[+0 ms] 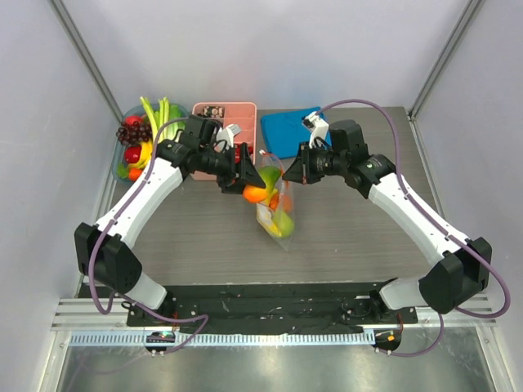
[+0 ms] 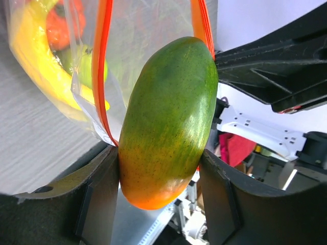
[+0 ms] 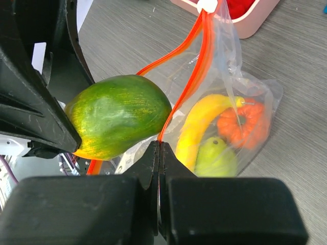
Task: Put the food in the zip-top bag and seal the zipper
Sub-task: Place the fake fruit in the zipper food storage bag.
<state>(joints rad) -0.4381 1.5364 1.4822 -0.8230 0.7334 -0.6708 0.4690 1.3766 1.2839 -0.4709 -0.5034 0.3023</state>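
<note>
Overhead looks down; close wrist views share bag (image 2: 137,35).

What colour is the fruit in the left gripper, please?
The fruit is speckled green, fading to yellow-orange at one end; clearest in the left wrist view.

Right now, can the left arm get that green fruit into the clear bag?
Probably yes. The left gripper holds the mango at the mouth of the bag, between the two sides of the orange zipper. The right gripper pinches one side, so the mouth gapes. Nothing seems to block it.

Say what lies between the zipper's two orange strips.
A green-orange mango, held in the left pincer, sits between them; the left wrist view shows it.
</note>
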